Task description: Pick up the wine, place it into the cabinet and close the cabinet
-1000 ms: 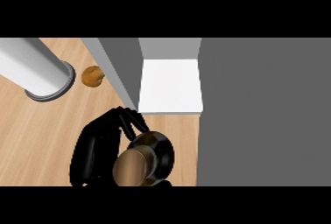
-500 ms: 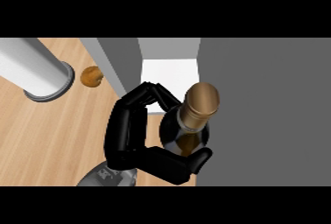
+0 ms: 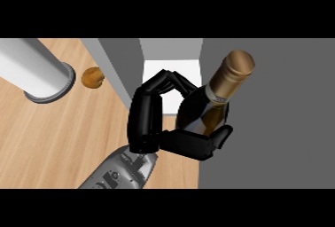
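Nearest you, at the lower edge of the head view, a grey forearm (image 3: pixel 121 170) comes up from the bottom, left of centre. Which arm it is you cannot tell from this view alone; it is the only one showing.

Just above it, the black hand (image 3: pixel 186 142) is curled round the wine bottle (image 3: pixel 209 113): the palm and thumb cup the dark lower body, and the fingers (image 3: pixel 160 86) arch up and over on the bottle's left, tips meeting near its shoulder. Fingers are bunched together, not spread.

You see the bottle held off the wooden counter (image 3: pixel 59 137), tilted, its gold-foil neck (image 3: pixel 232 73) pointing up and to the right. It overlaps the grey cabinet door (image 3: pixel 268 115) that fills the right side.

Behind the hand, the white cabinet interior (image 3: pixel 171 66) shows between that door and a grey side panel (image 3: pixel 121 66).

Farther left on the counter, a small brown round object (image 3: pixel 93 77) sits just beside the panel, with a large grey-white cylinder (image 3: pixel 36 71) near it at the upper left.
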Controlling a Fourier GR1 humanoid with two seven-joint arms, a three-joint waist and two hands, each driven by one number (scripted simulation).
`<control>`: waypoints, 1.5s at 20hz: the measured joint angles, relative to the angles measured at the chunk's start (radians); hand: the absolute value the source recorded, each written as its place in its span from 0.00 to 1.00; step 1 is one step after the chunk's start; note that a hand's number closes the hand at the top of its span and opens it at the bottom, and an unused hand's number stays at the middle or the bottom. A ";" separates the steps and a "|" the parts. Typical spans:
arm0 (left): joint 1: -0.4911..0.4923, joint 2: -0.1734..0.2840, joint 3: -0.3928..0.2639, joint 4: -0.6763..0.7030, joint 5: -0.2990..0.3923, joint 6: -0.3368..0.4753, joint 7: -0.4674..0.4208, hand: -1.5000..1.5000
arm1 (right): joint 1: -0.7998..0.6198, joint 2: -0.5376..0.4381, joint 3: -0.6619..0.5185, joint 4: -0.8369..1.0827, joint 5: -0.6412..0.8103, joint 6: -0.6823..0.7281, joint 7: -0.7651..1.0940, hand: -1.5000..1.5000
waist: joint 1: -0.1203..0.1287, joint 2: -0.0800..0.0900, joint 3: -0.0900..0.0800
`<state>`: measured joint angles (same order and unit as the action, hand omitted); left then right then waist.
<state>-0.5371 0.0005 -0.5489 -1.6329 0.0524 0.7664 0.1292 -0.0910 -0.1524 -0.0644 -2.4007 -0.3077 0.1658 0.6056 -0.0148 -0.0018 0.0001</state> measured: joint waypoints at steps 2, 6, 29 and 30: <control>0.006 0.000 -0.006 0.023 0.010 0.008 -0.032 1.00 | -0.001 -0.002 -0.001 0.001 -0.001 0.002 0.002 0.00 | 0.001 0.000 0.000; -0.018 0.000 -0.005 0.088 0.079 0.034 -0.099 1.00 | -0.005 -0.002 0.003 0.001 -0.001 0.002 -0.001 0.00 | -0.003 0.001 0.000; 0.022 0.000 0.010 0.378 0.222 0.036 -0.434 1.00 | 0.014 -0.010 -0.020 0.002 -0.012 0.016 -0.017 0.00 | 0.000 0.001 0.000; 0.027 0.000 0.018 0.375 0.219 0.031 -0.435 1.00 | 0.028 -0.006 -0.020 0.003 -0.012 0.025 -0.032 0.00 | 0.001 0.001 0.000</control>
<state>-0.5105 0.0003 -0.5313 -1.2581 0.2717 0.7972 -0.3062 -0.0633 -0.1588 -0.0847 -2.3981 -0.3194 0.1909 0.5739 -0.0134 -0.0011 -0.0002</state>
